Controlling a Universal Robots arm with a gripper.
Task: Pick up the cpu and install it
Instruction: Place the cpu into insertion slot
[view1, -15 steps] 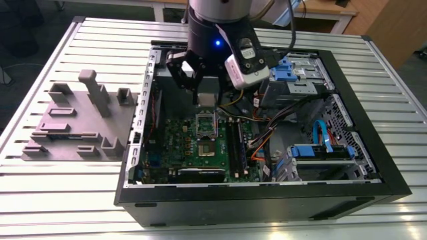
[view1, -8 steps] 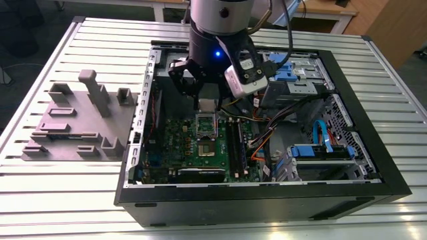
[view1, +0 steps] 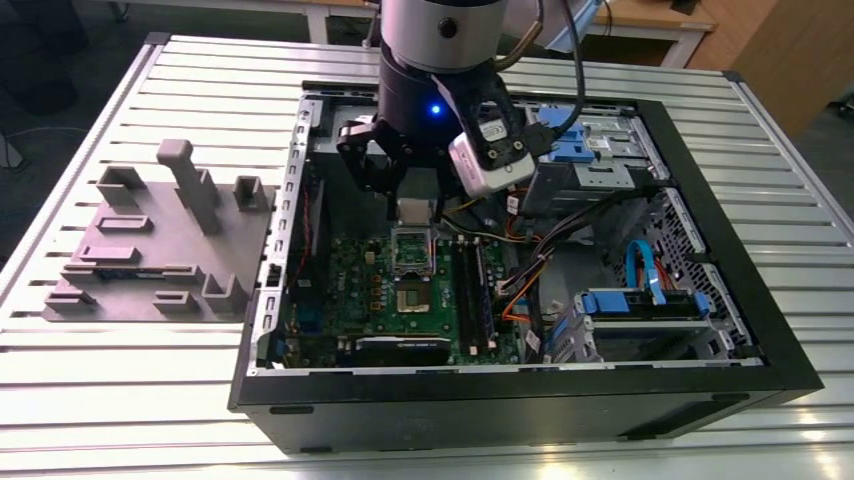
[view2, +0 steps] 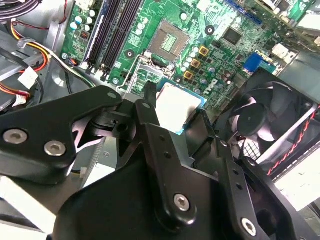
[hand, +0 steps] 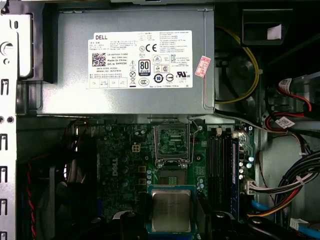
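In the second wrist view the cpu (view2: 176, 106) lies flat between the black fingers (view2: 150, 115) of the pincer (view2: 175, 111), which looks clamped on its edges. It hangs over the green motherboard (view2: 216, 55), just short of the open socket (view2: 169, 41). To seat it well, I judge it should be centred over that socket, held level with corners matched, and lowered without force.

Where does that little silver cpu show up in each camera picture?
Exterior view: the cpu is mid-picture, over the green motherboard.
Second wrist view: the cpu is between the tool's black fingers.
First wrist view: the cpu is across the socket from the grey power-supply box.
Shared landmark: the black memory slots beside the socket.
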